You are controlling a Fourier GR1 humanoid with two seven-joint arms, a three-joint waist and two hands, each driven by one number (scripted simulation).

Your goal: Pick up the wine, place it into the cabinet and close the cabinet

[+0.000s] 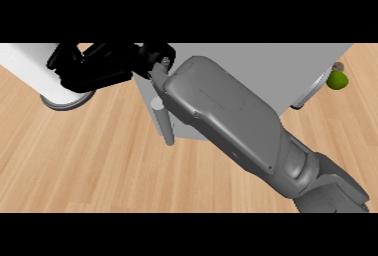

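While the right hand (111, 65) sits at eleven o'clock of the view, its black fingers curl over the wine (26, 65); grasp judged made. A large white cylinder with a grey round end stands at ten o'clock on the floor (88, 165), long axis running eleven to five o'clock. The cabinet (299, 57) stands at three o'clock of the hand, just beside it, with a door (167, 127) projecting toward six. The coming carry runs toward three o'clock. The left hand is absent.
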